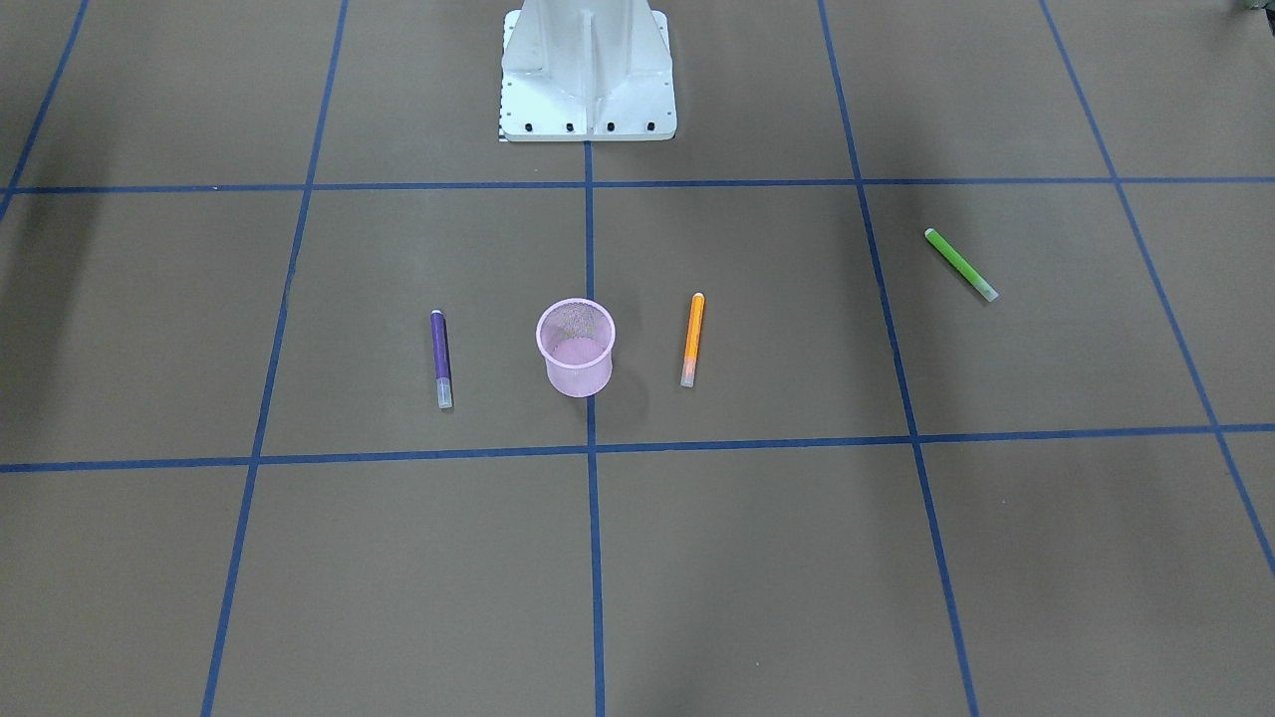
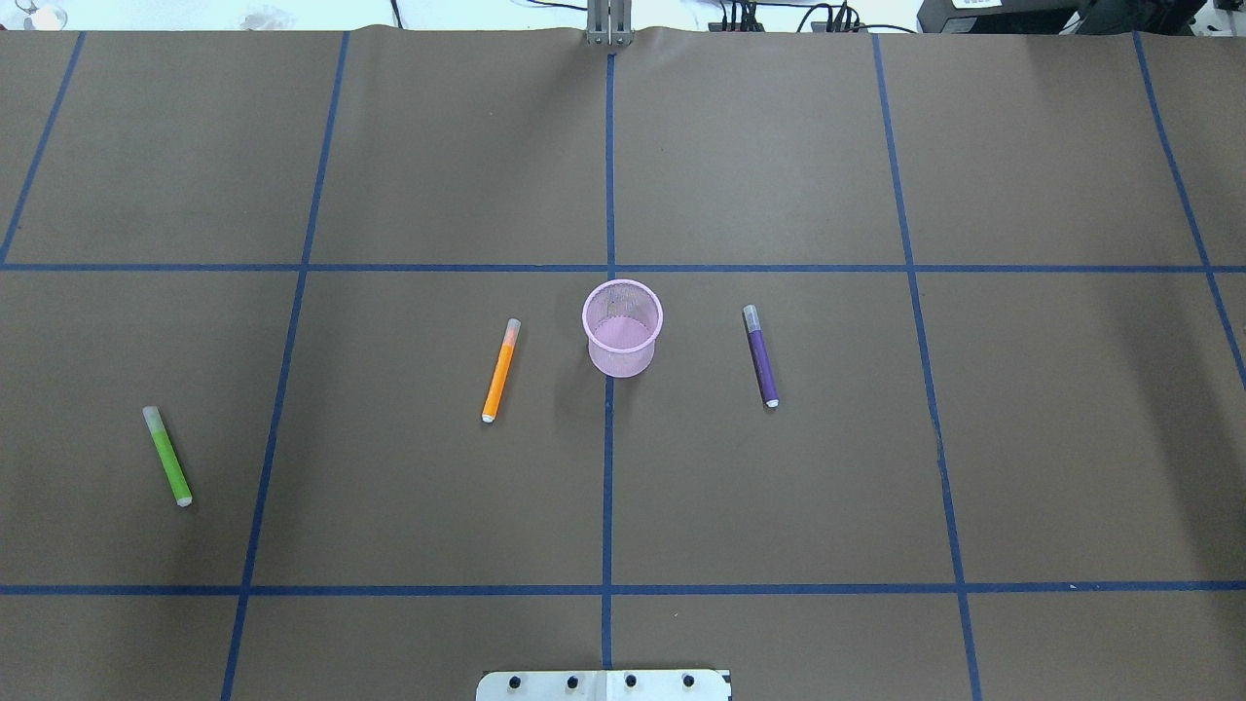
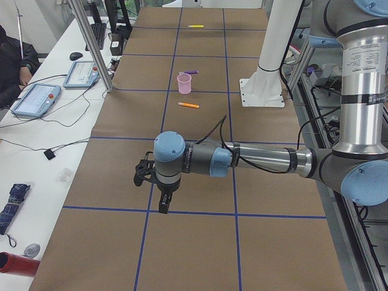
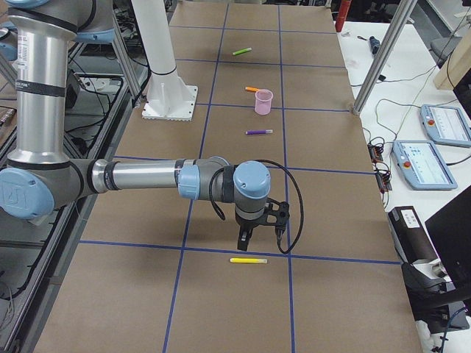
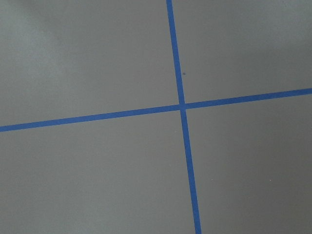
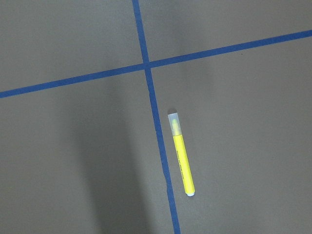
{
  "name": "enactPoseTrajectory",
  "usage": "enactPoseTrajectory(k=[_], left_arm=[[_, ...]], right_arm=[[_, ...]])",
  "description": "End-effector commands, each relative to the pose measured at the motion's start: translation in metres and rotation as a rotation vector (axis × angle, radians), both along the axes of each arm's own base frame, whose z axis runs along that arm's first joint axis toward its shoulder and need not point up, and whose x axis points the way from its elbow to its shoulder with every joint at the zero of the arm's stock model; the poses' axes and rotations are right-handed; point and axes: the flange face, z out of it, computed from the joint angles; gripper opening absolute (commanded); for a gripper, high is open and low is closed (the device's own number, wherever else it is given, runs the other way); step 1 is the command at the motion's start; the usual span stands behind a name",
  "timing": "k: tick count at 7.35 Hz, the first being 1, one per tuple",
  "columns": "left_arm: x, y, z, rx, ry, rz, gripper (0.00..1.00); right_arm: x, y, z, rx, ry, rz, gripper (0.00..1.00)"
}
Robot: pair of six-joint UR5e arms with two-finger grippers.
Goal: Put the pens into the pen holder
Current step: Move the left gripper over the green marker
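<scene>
Pens lie flat on the bench (image 1: 797, 558), none in the holder (image 1: 578, 373). The purple (image 1: 440, 358) and orange (image 1: 692, 339) flank that pink mesh cup at mid-bench. The green (image 1: 960, 264) sits off toward the robot's left, the yellow (image 6: 181, 155) far out at its right end.

Likely trouble: a slim pen may roll or slip from a pinch, or a long pen dropped aslant may tip the light holder.

The right arm reaches low, forearm level, with the right pincer (image 4: 243, 243) pointing down near the yellow. The left pincer (image 3: 162, 206) hangs likewise over a tape crossing (image 5: 181, 106). Whether either is wide or narrow, I cannot tell.
</scene>
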Motion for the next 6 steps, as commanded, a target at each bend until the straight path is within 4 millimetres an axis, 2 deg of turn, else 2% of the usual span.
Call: enactPoseTrajectory(k=[1,4,6], left_arm=[[0.000,0.000,0.000,0.000,0.000,0.000,1.00],[0.001,-0.002,-0.011,0.021,0.002,0.002,1.00],[0.004,-0.002,-0.050,0.103,-0.002,0.006,1.00]], right_arm=[[0.000,-0.002,-0.001,0.005,0.003,-0.001,1.00],[0.000,-0.002,-0.001,0.006,0.000,0.000,1.00],[-0.001,-0.002,-0.007,0.021,-0.001,-0.001,1.00]])
